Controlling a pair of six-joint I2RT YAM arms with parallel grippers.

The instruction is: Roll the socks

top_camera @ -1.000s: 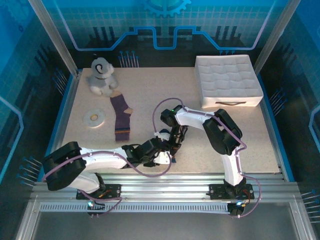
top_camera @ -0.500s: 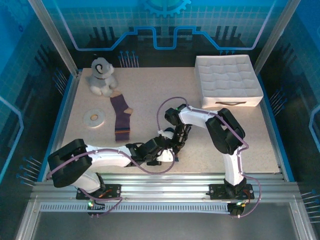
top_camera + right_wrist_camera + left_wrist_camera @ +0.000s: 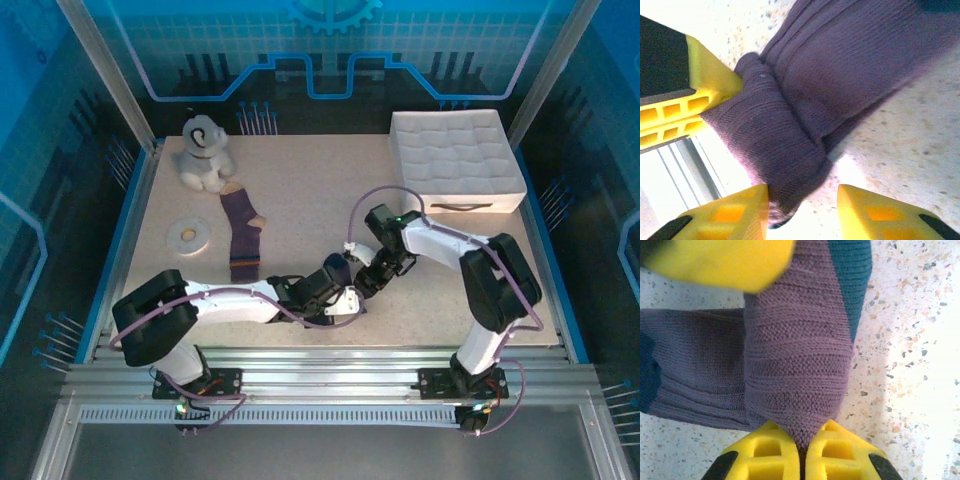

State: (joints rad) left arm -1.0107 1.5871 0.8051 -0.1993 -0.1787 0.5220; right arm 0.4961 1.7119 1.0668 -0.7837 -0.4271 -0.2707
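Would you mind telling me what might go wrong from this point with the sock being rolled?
The left pincer pinches just the tip of the folded sock; that fabric might slip out and the fold could spring open.
The right pincer stands open with the fold against one finger, so closing may catch only the outer layer.
Both pincers work very close together and could bump.

Left gripper (image 3: 801,442): fingers pressed together, pinching the sock (image 3: 800,365). Right gripper (image 3: 804,200): fingers parted, close opposite the left one. Both arms low.
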